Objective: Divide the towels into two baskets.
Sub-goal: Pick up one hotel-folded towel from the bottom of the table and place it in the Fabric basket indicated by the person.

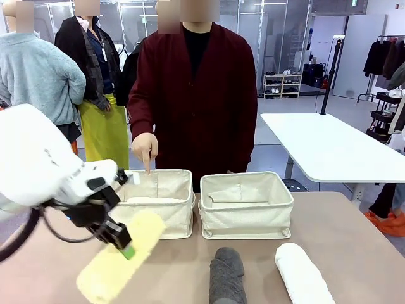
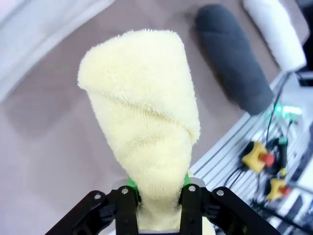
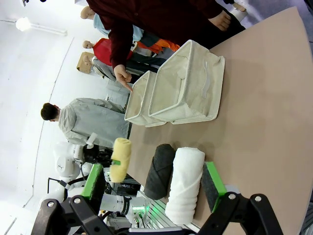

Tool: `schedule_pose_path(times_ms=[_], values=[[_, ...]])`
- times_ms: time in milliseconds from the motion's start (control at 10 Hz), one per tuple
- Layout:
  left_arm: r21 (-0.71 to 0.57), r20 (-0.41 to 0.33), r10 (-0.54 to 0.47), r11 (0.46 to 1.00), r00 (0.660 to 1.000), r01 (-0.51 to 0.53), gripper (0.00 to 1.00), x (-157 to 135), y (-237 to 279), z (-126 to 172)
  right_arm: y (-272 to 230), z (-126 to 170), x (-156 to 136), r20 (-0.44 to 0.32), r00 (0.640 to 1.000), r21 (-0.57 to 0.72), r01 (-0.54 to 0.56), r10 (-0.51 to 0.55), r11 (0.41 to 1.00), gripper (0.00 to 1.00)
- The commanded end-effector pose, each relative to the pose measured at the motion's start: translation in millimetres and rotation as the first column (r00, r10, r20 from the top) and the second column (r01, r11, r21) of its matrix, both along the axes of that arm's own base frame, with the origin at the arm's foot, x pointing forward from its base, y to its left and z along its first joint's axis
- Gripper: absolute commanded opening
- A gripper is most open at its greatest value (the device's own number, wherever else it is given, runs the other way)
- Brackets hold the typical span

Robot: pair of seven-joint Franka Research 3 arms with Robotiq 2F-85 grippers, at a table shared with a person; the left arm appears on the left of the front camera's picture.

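Pale yellow rolled terry towel (image 1: 117, 259) hangs tilted in the lower left of the front view. My left gripper (image 1: 125, 246) pinches it near its middle, green pads pressed into the pile. A person's hand (image 1: 145, 147) points one finger down over the far rim of the left cream canvas basket (image 1: 166, 218), so I judge that bin to be the target.

To do it well, I'd lift until the drooping end clears the folded rim and turn the roll along the bin's long side. I'd lower it inside before letting go, staying off that finger.

My right gripper (image 3: 154, 183) stands spread wide at the bottom of its wrist view. The white rolled towel (image 3: 186, 183) and the dark grey rolled towel (image 3: 159, 169) lie beyond it on the tabletop.

I can't tell whether the yellow roll's low end touches the tabletop (image 1: 354, 228). The left basket's front wall hides most of its inside; a pale strip there may be a cream-white towel (image 1: 150, 200). The right cream canvas basket (image 1: 247, 218) hides its floor, and the grey roll is cut off at the front view's bottom edge.
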State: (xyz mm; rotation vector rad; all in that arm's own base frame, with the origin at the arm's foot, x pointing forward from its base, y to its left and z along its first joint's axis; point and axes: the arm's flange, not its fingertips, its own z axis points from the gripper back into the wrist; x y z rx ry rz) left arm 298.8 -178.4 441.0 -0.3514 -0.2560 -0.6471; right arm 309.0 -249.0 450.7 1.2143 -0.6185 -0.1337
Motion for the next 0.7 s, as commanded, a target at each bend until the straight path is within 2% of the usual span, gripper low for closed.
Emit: schedule_pose_path(times_ms=[0,100,200,300,400,600], values=[[0.021,0.120,-0.225,0.974,0.967,0.224,0.00,-19.4,31.0,4.3,0.6,2.7,-1.9,0.009,1.000,0.003,-0.001,0.001,1.000,1.00],[0.038,0.136,-0.329,0.944,0.934,0.327,0.00,-21.6,34.0,4.8,0.6,2.7,-1.9,0.009,1.000,0.003,-0.001,0.001,1.000,1.00],[0.040,0.144,-0.380,0.925,0.914,0.379,0.00,-23.1,35.9,4.4,0.6,2.7,-1.9,0.009,1.000,0.003,-0.001,0.001,1.000,1.00],[0.009,0.156,-0.384,0.922,0.910,0.387,0.00,-24.7,36.0,3.4,0.6,2.7,-1.9,0.009,1.000,0.003,-0.001,0.001,1.000,1.00],[0.060,0.142,-0.312,0.950,0.940,0.306,0.00,-5.7,25.1,23.0,0.6,2.7,-1.9,0.009,1.000,0.003,-0.001,0.001,1.000,1.00],[0.060,0.142,-0.312,0.950,0.940,0.306,0.00,-5.7,25.1,23.0,0.6,2.7,-1.9,0.009,1.000,0.003,-0.001,0.001,1.000,1.00]])
